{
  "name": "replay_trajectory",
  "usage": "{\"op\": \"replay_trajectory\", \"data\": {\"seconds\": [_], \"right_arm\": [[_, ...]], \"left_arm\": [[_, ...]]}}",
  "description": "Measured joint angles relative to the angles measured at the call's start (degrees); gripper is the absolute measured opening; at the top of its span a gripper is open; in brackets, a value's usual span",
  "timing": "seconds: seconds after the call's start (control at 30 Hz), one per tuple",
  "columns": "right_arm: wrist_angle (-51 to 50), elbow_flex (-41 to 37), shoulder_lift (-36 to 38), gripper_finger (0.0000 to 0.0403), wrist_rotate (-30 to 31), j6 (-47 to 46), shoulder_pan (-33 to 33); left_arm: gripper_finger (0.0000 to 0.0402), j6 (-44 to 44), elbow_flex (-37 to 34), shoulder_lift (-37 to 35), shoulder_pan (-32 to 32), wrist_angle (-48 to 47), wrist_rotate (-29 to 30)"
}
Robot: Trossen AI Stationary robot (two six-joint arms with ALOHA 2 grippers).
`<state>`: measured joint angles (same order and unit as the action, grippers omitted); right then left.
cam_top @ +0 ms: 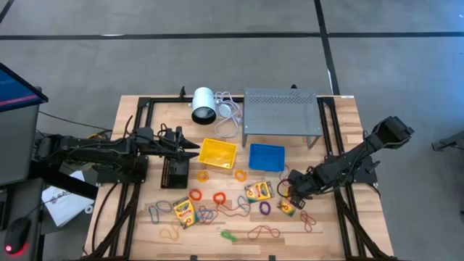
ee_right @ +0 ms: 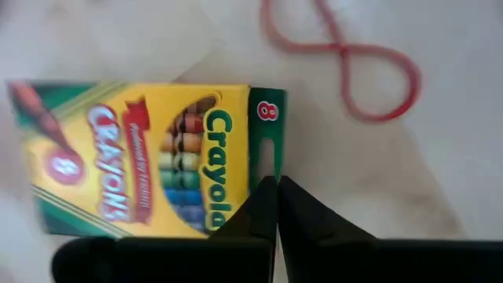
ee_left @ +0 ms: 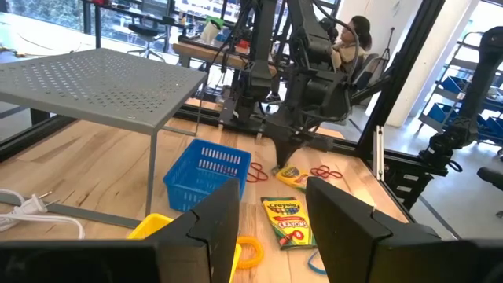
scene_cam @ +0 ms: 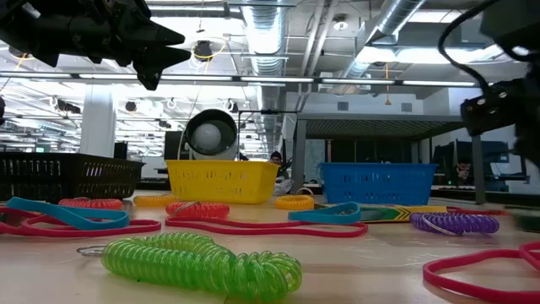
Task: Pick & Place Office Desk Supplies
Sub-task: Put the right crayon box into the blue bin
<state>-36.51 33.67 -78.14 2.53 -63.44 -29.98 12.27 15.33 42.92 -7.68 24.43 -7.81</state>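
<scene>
On the wooden table (cam_top: 138, 225): crayon box (ee_right: 141, 161) at right front, right gripper (ee_right: 275, 206) pinched closed just above it; left gripper (ee_left: 271, 216) partly open, raised near yellow tray (cam_top: 217, 153); low view alone shows ceiling ducts (scene_cam: 396, 25)

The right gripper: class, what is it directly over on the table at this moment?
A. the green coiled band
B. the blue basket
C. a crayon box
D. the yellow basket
C: in the right wrist view the right gripper, its fingers together, sits right at the green end of a crayon box; the high view shows it low over that box, beside the red rubber band.
</scene>
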Motion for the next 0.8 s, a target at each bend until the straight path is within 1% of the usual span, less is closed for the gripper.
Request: {"op": "replay_trajectory", "data": {"seconds": [0.27,0.53,0.7,0.8], "right_arm": [[-0.74,0.02,7.55,0.0001,1.26,-2.39,0.15],[-1.40,0.07,16.54,0.0000,3.76,-3.05,0.09],[-2.23,0.09,22.41,0.0000,5.65,-3.05,0.11],[-2.04,0.11,25.58,0.0000,7.94,-2.83,0.19]], "left_arm": [[0.0144,0.02,0.00,0.00,0.01,0.02,0.00],[0.0144,0.13,0.00,0.00,0.00,0.01,0.02],[0.0144,0.15,0.00,0.00,0.00,0.02,0.02],[0.0144,0.17,0.00,0.00,0.00,0.02,0.02]]}}
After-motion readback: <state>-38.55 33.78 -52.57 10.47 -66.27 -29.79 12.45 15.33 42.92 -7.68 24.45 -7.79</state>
